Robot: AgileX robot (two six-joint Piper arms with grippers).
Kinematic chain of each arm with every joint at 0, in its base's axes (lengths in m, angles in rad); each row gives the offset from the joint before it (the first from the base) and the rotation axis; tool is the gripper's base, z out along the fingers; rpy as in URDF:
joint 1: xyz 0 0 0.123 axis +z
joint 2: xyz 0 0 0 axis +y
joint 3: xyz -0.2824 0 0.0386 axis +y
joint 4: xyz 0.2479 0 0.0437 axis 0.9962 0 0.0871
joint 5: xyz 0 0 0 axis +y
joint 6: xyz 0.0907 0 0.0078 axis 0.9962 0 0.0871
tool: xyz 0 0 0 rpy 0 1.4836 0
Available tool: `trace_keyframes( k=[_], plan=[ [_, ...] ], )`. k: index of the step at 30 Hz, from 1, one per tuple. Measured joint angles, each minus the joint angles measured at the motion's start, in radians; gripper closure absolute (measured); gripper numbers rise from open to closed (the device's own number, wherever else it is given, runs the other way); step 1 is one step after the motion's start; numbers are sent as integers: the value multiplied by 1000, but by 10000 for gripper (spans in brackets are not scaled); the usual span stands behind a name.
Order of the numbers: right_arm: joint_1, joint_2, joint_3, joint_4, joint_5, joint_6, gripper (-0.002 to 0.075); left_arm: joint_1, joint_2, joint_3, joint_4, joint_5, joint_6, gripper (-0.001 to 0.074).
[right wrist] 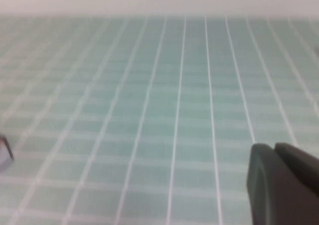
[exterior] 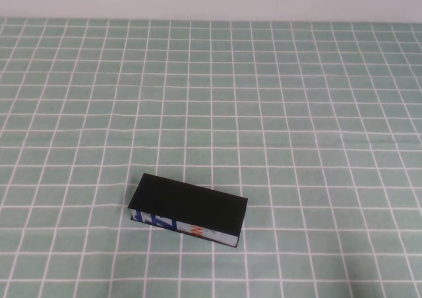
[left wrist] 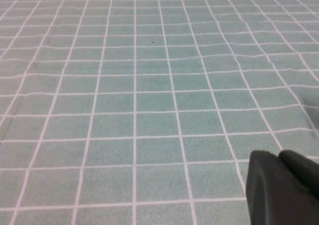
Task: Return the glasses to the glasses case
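High view is showing the glasses case [exterior: 187, 209] lying shut on the checked cloth [exterior: 297, 113], neither arm near it, no glasses visible. Reaching for glasses risks missing them. Right gripper [right wrist: 281, 185] is moving, closed, well apart; left gripper [left wrist: 281, 187] unclear.

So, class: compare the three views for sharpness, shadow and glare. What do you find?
High view: sharp, evenly lit, no glare; the case lies closed on the cloth with barely any shadow. Left wrist view: fairly crisp grid, the left gripper a dark shape at the edge. Right wrist view: soft and washed out, grid lines smeared, the shut right gripper out of focus.
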Motion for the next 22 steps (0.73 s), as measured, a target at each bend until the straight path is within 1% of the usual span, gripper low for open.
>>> trace_keyframes(
  k=[4, 8, 12, 16, 19, 22],
  plan=[
    [0, 0, 82, 4, -13, 0, 738, 0, 0, 0, 0, 0, 0, 737],
    [4, 0, 93, 29, 2, 9, 738, 0, 0, 0, 0, 0, 0, 737],
    [67, 0, 93, 29, 2, 30, 738, 0, 0, 0, 1, 0, 0, 737],
    [136, 0, 93, 20, 5, 124, 738, 0, 0, 0, 4, 0, 0, 737],
    [158, 0, 92, -6, 22, 173, 738, 0, 0, 0, 4, 0, 0, 737],
    [160, 0, 92, -16, 27, 182, 738, 0, 0, 0, 4, 0, 0, 737]
  ],
)
